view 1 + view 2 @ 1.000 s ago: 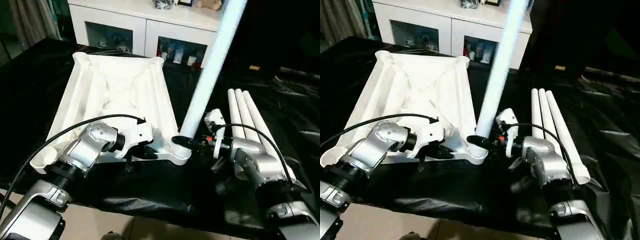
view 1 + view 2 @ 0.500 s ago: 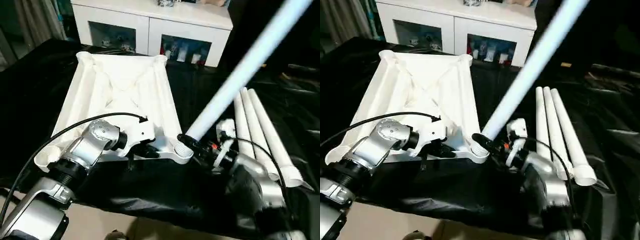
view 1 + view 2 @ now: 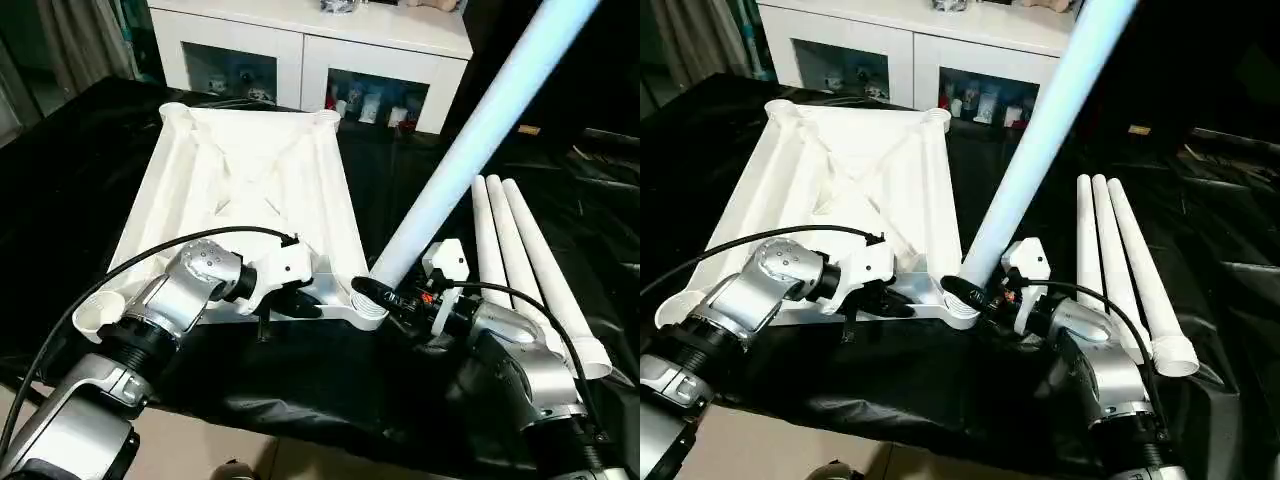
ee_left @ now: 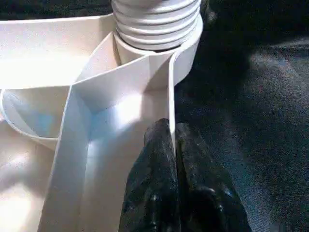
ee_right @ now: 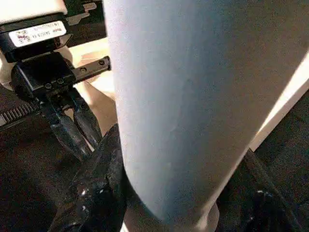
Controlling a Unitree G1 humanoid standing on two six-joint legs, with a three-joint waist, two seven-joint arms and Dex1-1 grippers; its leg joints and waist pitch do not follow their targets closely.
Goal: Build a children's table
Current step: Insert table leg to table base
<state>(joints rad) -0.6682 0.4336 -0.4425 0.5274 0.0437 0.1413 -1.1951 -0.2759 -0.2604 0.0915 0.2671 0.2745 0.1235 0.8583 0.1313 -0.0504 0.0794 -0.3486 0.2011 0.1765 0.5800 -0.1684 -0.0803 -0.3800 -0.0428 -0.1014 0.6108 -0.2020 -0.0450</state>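
Note:
The children's table top lies underside up on the black cloth. My left gripper is shut on the thin near rim wall, just beside the near right corner socket. A white leg stands in that socket, leaning up and to the right, its threaded end seated in the ring. My right gripper is shut around the leg's base, one finger on each side of the tube. Three more legs lie side by side to the right.
A white cabinet with glass doors stands behind the black-draped work table. The near table edge runs just below my forearms. A black cable arcs over my left wrist.
The leg swung far over to the right half a second ago and now stands steeper again, with my right arm following it. My left gripper kept its hold on the rim. The camera shifted slightly.

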